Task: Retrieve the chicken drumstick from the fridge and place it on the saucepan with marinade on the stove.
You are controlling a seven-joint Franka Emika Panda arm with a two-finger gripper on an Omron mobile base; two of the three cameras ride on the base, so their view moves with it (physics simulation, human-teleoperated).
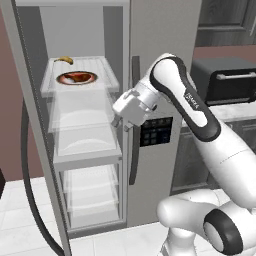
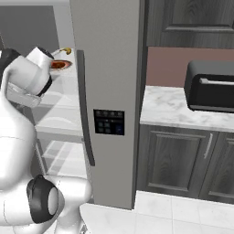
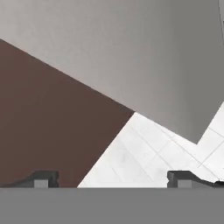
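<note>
The chicken drumstick (image 1: pixel 76 77) lies on its plate (image 1: pixel 92 80) on the top shelf of the open fridge (image 1: pixel 150 30), up and well apart from the fingers (image 1: pixel 121 123), which stand wide open and empty. Grasping, carrying and placing all remain.

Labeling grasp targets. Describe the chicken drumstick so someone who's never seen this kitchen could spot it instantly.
Start at the tall light-grey fridge, its left door swung open. On the top clear shelf inside sits a round white plate with a dark red rim. The chicken drumstick is the reddish-brown piece lying on that plate, unlike the small curved yellow-brown item lying behind the plate.
</note>
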